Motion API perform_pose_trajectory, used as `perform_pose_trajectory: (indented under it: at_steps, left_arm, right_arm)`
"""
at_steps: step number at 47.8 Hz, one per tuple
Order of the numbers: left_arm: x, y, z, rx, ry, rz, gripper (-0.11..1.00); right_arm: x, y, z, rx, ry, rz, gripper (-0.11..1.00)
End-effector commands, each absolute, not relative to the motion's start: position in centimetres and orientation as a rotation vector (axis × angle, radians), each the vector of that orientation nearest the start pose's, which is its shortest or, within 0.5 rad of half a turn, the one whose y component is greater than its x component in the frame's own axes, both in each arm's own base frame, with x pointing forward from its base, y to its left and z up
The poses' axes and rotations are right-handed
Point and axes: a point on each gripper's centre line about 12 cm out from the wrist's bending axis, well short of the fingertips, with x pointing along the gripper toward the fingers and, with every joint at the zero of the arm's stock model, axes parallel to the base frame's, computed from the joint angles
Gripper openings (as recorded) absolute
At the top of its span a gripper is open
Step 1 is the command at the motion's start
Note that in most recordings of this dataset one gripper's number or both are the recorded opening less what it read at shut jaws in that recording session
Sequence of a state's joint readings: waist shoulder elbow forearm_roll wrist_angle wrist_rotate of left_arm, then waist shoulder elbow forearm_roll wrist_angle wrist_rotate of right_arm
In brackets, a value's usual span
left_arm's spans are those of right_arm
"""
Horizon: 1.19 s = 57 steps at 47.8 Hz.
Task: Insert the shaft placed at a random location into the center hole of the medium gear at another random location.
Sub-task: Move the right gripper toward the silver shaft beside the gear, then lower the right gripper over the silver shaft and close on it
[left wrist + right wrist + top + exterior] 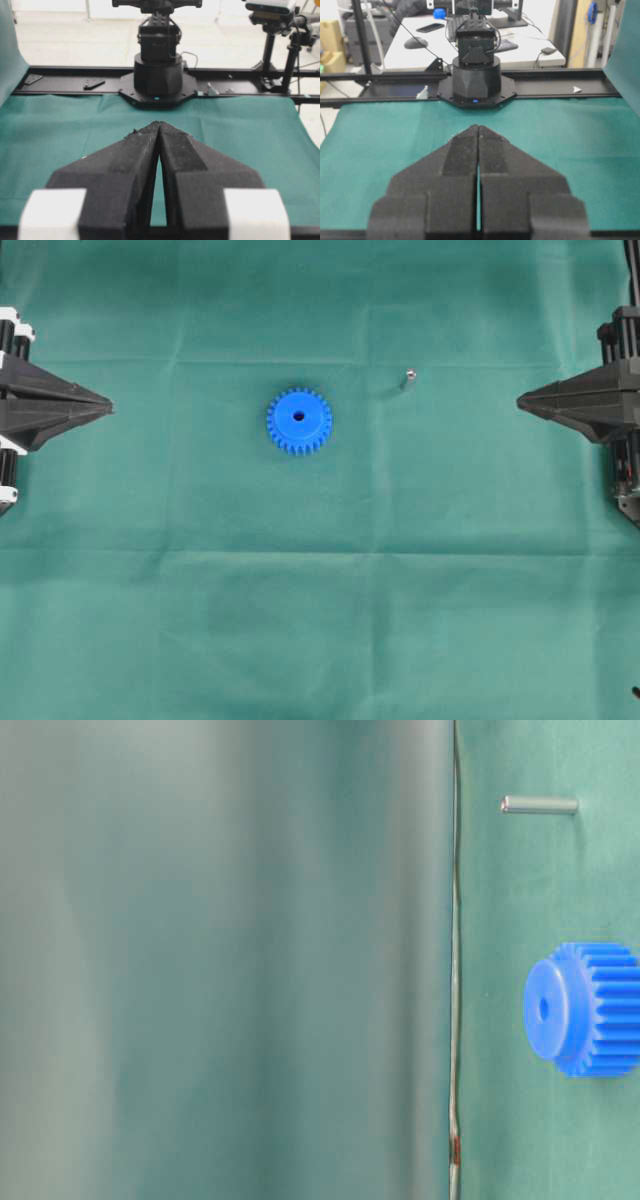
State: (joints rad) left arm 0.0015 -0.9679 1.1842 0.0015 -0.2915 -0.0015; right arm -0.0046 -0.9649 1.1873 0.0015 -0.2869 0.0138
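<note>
One small silver shaft (pixel 408 377) stands on end on the green cloth (pixel 320 620), right of centre, touching nothing. Left of it and a little nearer the camera, apart from it, the blue medium gear (pixel 299 421) lies flat, its center hole (pixel 299 417) facing up and unfilled. Both arms sit at the table's edges, well away: the left gripper (pixel 108 406) and the right gripper (pixel 521 400) each have their fingers pressed together, pinching nothing.

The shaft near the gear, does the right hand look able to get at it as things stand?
Probably yes. The shaft stands alone on the cloth, apart from the gear, with nothing between it and the shut right hand.
</note>
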Motion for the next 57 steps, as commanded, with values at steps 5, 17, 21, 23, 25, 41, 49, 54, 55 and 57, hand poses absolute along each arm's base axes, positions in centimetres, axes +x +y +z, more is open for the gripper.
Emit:
perform_pose_trajectory:
  at_steps: [5, 17, 21, 23, 25, 41, 49, 54, 55, 57]
  left_arm:
    - [20.5, -0.1, 29.8, 0.003, -0.074, -0.007, 0.0]
    - [20.5, -0.1, 29.7, 0.004, -0.064, -0.007, 0.0]
    - [20.5, -0.1, 29.6, 0.004, -0.061, -0.007, 0.0]
    - [20.5, -0.1, 29.6, 0.004, -0.063, -0.007, 0.0]
    - [20.5, -0.1, 29.6, 0.004, -0.061, -0.007, 0.0]
    - [20.5, 0.0, 29.6, 0.004, -0.057, -0.002, 0.0]
    - [20.5, 0.1, 29.5, 0.004, -0.055, 0.003, 0.0]
    - [20.5, 0.1, 29.5, 0.004, -0.052, 0.004, 0.0]
    - [20.5, 0.1, 29.4, 0.004, -0.049, 0.004, 0.0]
    - [20.5, 0.1, 29.5, 0.004, -0.049, 0.004, 0.0]
  right_arm:
    - [20.5, -0.3, 30.0, -0.017, -0.074, -0.015, 0.01]
    - [22.0, -1.2, 29.1, -0.022, -0.004, -0.054, 0.01]
    - [22.5, -1.7, 28.5, -0.021, 0.022, -0.075, 0.01]
    - [22.8, -2.0, 28.0, -0.018, 0.038, -0.088, 0.01]
    - [23.2, -2.4, 27.5, -0.016, 0.053, -0.105, 0.01]
    - [27.1, -5.9, 21.2, 0.014, 0.271, -0.211, 0.69]
    - [28.7, -7.7, 17.4, 0.037, 0.378, -0.259, 0.84]
    - [29.3, -8.6, 15.5, 0.051, 0.42, -0.285, 0.8]
    - [29.4, -8.8, 15.1, 0.054, 0.426, -0.29, 0.8]
    - [29.4, -9.0, 14.2, 0.06, 0.444, -0.298, 0.8]
